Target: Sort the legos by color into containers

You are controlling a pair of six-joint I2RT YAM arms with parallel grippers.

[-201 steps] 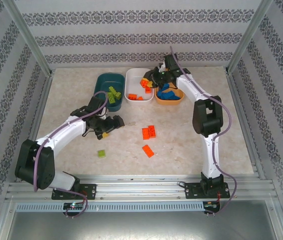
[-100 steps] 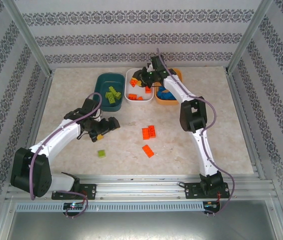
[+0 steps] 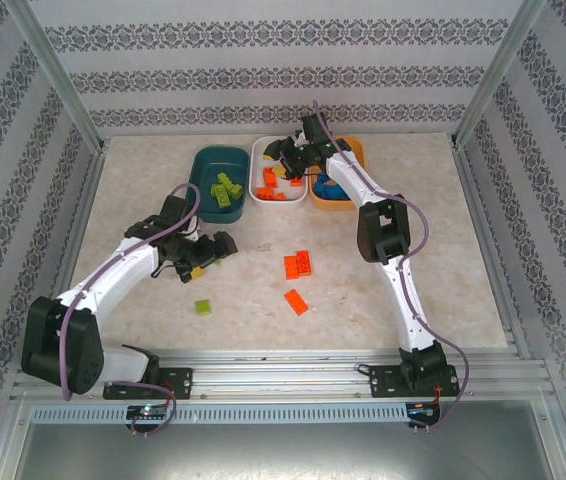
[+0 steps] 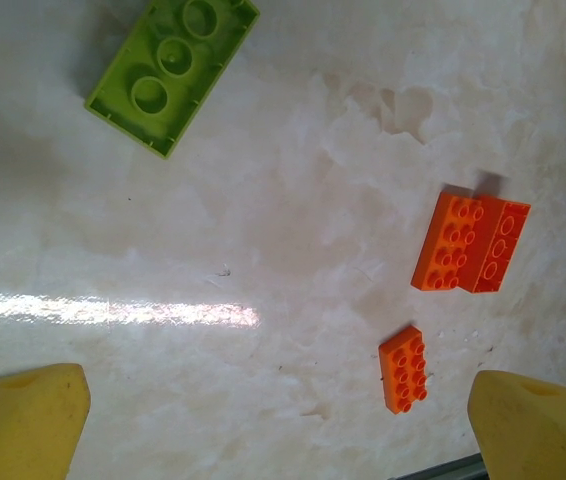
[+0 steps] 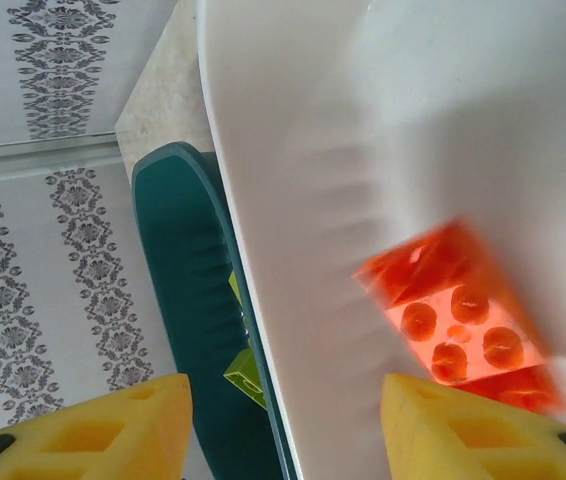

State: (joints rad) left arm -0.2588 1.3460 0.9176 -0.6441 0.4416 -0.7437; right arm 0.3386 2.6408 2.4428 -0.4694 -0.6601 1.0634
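Observation:
My right gripper (image 3: 285, 155) (image 5: 283, 430) hangs open over the white bin (image 3: 261, 160) (image 5: 293, 150). Nothing is between its yellow pads (image 5: 93, 430). A blurred orange brick (image 5: 453, 320) lies loose inside that bin, beside the right pad. More orange bricks (image 3: 278, 185) rest in the white bin. Green bricks (image 3: 226, 190) lie in the teal bin (image 3: 203, 165) (image 5: 183, 260), and blue bricks (image 3: 331, 190) in the orange bin (image 3: 355, 185). My left gripper (image 3: 206, 258) (image 4: 278, 430) is open and empty above the table. A green brick (image 4: 173, 72) (image 3: 204, 307) and orange bricks (image 4: 470, 245) (image 4: 404, 368) lie loose there.
The loose orange bricks (image 3: 298, 264) (image 3: 296, 301) sit mid-table between the arms. The three bins stand side by side at the back. Metal frame posts and patterned walls close in the table on three sides.
The right gripper moved slightly left and down over the white bin and opened, letting an orange brick go. The left gripper shifted slightly left and opened a little wider.

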